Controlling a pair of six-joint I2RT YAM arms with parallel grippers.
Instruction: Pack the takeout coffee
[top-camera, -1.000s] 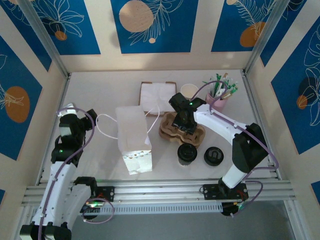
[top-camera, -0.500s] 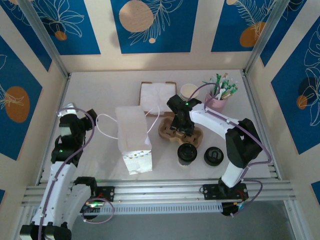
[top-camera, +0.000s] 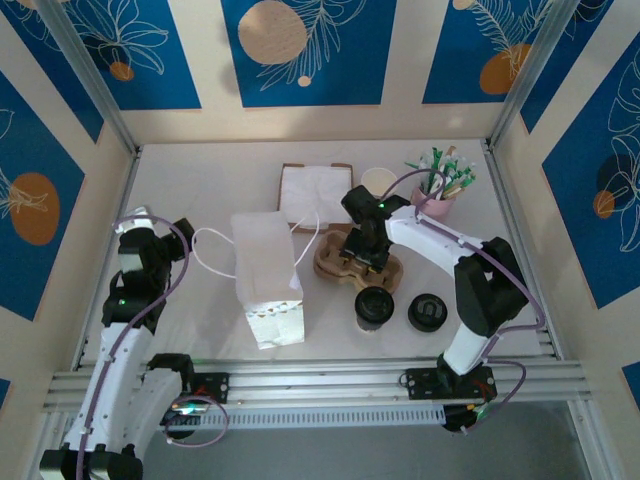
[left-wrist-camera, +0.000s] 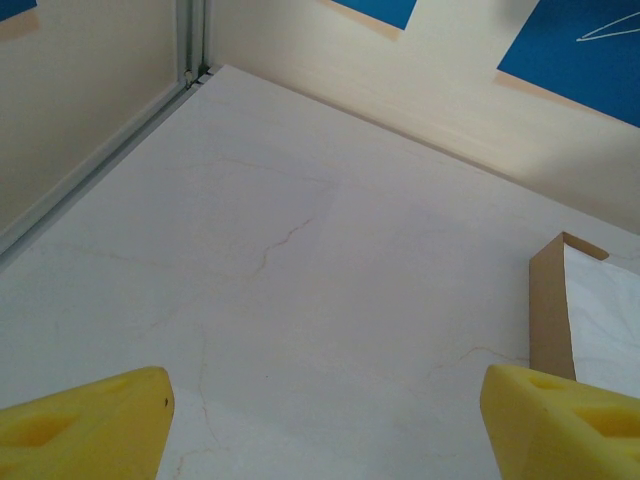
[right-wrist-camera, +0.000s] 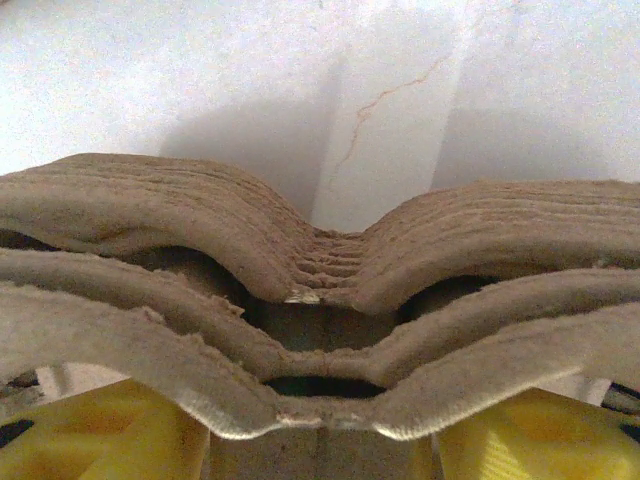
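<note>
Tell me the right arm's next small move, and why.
Probably lift the cup carrier a little with the right gripper: its fingers straddle the layered pulp edge, while the takeout coffee stands on the table beside it, not yet seated.

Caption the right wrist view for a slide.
Right gripper clasps stacked pulp cup carriers on a white table.

The cup carrier (top-camera: 331, 263) partly hides the right hand (top-camera: 362, 258), whose fingers (right-wrist-camera: 95, 432) are cut off below.
</note>
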